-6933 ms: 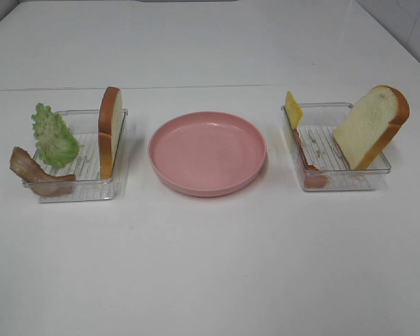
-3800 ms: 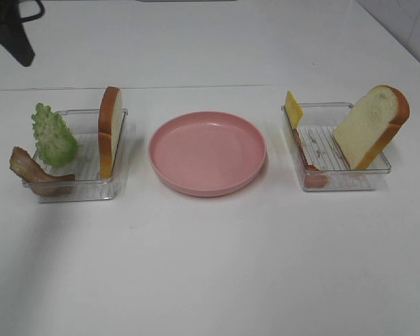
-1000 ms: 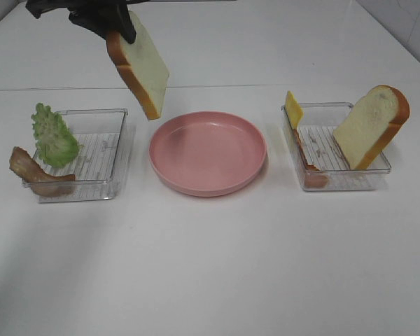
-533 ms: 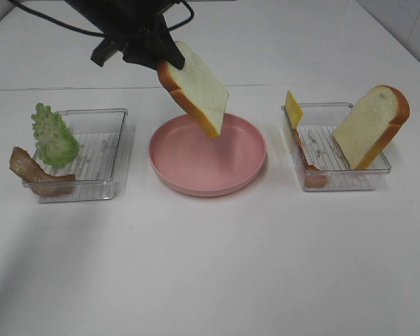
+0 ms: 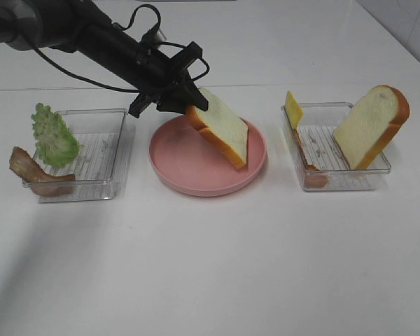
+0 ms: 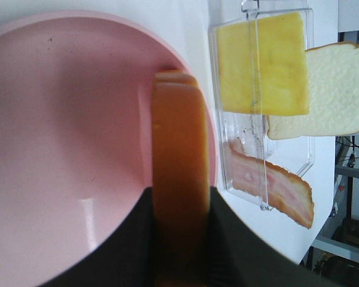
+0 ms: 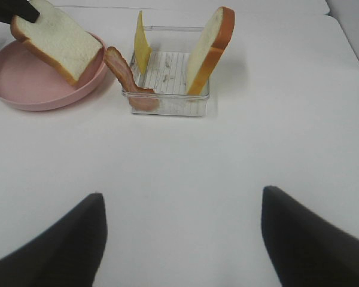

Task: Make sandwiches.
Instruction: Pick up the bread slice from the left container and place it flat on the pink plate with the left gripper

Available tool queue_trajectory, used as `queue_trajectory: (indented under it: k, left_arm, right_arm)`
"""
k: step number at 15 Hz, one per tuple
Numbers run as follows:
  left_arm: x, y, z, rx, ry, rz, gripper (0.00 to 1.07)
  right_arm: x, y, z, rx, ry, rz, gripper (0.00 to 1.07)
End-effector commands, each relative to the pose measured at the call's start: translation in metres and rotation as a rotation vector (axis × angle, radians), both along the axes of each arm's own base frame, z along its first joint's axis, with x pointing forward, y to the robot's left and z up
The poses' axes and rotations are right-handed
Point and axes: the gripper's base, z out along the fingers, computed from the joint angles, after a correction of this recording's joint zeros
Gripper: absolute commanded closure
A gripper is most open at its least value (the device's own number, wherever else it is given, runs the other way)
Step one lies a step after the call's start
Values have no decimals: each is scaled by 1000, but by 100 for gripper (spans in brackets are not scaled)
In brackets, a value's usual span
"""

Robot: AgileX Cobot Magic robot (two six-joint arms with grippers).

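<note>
Flanking the one pink plate (image 5: 182, 171), two clear trays (image 5: 121, 147) are sitting; two bread slices (image 5: 222, 131), two bacon strips (image 5: 33, 176), one lettuce leaf (image 5: 54, 136) and one cheese slice (image 5: 292, 108) are showing.

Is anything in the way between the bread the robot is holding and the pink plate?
No, nothing visible is. The left gripper holds the bread slice tilted right over the pink plate, and the plate is bare beneath it. The slice's low corner is already down near the plate.
</note>
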Motion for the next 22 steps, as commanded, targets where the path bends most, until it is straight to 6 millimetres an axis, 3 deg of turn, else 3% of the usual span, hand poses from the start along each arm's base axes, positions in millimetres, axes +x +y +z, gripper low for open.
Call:
queue_trajectory:
  k: [1,3,4,5,6,7,8,9,12,15,19,22]
  left_arm:
    - [-1,-7,-5,-23,18,7,107]
    - [-2,-9,-6,-27,44,23,104]
    - [-3,-9,-6,-29,61,18,92]
    - [-5,-10,-6,-30,74,5,73]
    - [-5,-10,-6,-30,75,3,66]
    - [-5,-10,-4,-32,75,-1,44]
    - [-6,-9,-1,-28,72,-10,28]
    - [-7,-9,5,-15,56,-18,19]
    - [-13,-10,24,66,-18,-66,17]
    - [-22,-18,40,257,-128,-132,17]
    - [-31,-32,37,444,-121,-84,17]
    - [-34,-41,36,451,-145,-86,17]
  right_arm:
    - [-1,0,0,-2,-22,-4,38]
    - [-1,0,0,-2,-22,-4,38]
    - [-1,0,0,-2,-22,-4,38]
    - [-1,0,0,-2,-22,-4,38]
    - [-1,0,0,-2,-22,-4,38]
    - [-1,0,0,-2,-22,-4,38]
    - [-1,0,0,-2,-22,-4,38]
    - [-1,0,0,-2,-22,-4,38]
    - [-1,0,0,-2,-22,-4,38]
    - [-1,0,0,-2,-22,-4,38]
    - [-1,0,0,-2,-22,-4,38]
    - [-1,0,0,-2,-22,-4,38]
